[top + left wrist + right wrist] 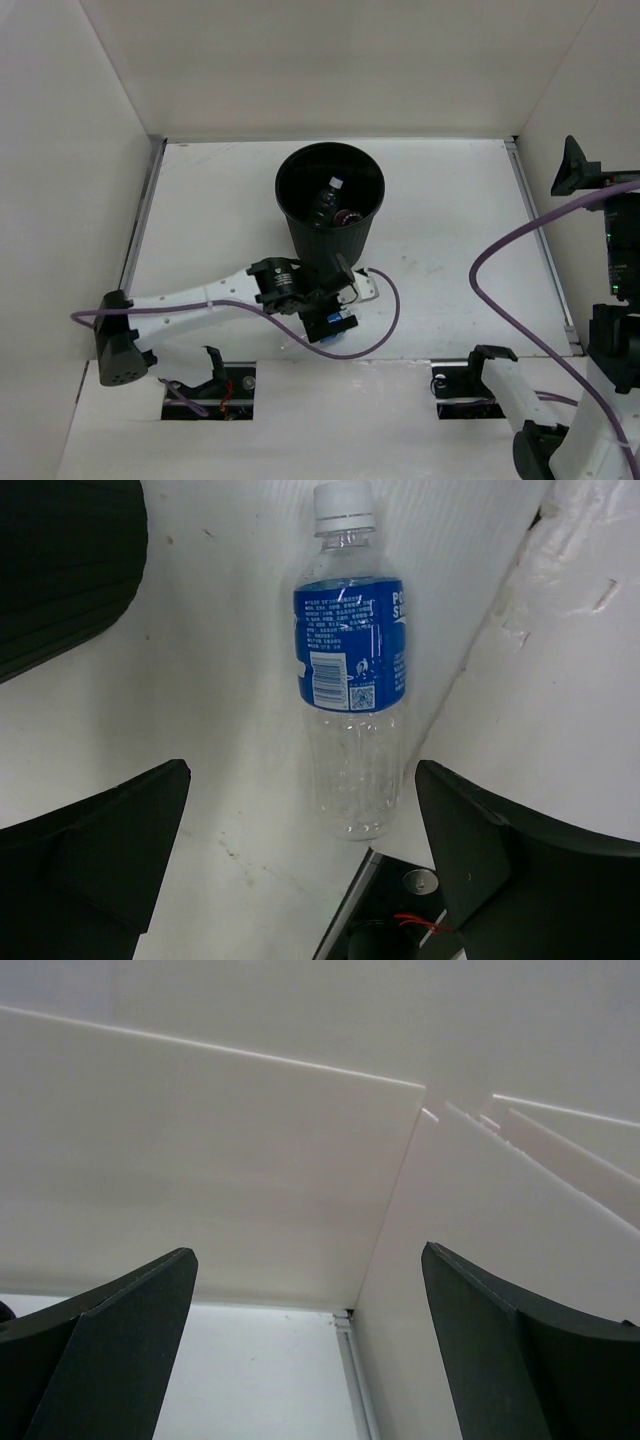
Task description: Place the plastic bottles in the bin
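A clear bottle with a blue label (350, 670) and a white cap lies on the white table by its front edge. My left gripper (302, 772) is open and hovers over it, with the bottle's base between the two fingers and nothing gripped. From above, the left gripper (335, 300) is just in front of the black bin (290, 215), and the blue label (336, 324) shows under it. Inside the bin lie a clear bottle (327, 198) and a bottle with red on it (349, 216). The orange bottle is hidden. My right gripper (308, 1250) is open and empty, raised at the far right (575, 165).
White walls enclose the table on the left, back and right. The bin's dark side (60, 570) is close on the left of the left wrist view. A raised white front ledge (540, 680) with a dark cutout (400, 920) lies beside the bottle. Purple cables (500, 300) loop over the table.
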